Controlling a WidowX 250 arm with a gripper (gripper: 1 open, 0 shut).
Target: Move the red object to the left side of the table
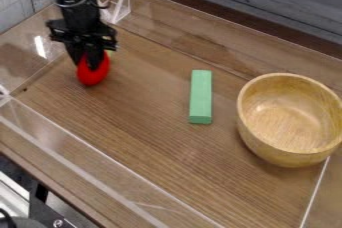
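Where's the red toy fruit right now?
In the camera view, the red object sits at the left of the table, held in the shut gripper, well left of the green block.

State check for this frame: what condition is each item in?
end effector: shut on the red object, pointing down.
red object: gripped, low at the table's left side.
green block: lying flat, untouched.
wooden bowl: upright, empty.
table: wood-grain top bearing block and bowl.

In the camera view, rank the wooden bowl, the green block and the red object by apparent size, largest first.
1. wooden bowl
2. green block
3. red object, partly hidden by the gripper, but clearly smallest.
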